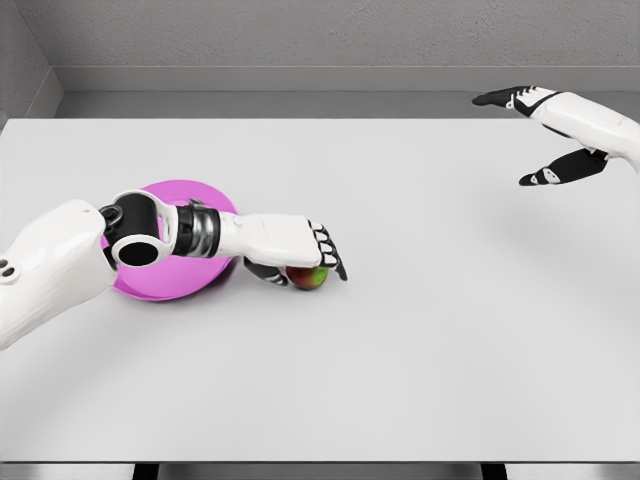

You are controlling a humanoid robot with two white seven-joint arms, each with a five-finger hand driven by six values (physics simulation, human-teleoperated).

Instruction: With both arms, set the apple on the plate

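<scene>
Apple (308, 277): small, round, glossy red-and-green skin, resting on the table (400, 340) just beside the right-hand edge of the plate (165, 290), not on it. Mostly covered from above by the left hand (300, 258), with dark fingertips (335, 262) draped over the top and far side and the thumb curled under the near side; not yet closed around the fruit, which is still on the surface. Step in hand, by judgement: grasp phase, ahead of transfer. Next move likely calls for closing the hand, a short lift and a carry leftward over the plate rim, then a gentle release so that the round fruit does not roll off. Plate: flat, circular, magenta, smooth matte finish, shallow rim, partly hidden under the left forearm and its black-and-white wrist joint. Left arm: white, rounded shell segments, entering from the lower left. Right hand (545, 135): raised well apart at the upper right, fingers spread, holding nothing, thumb pointing down and left. Table: plain, pale grey, smooth, uniformly lit. Grey wall beyond the far edge.
</scene>
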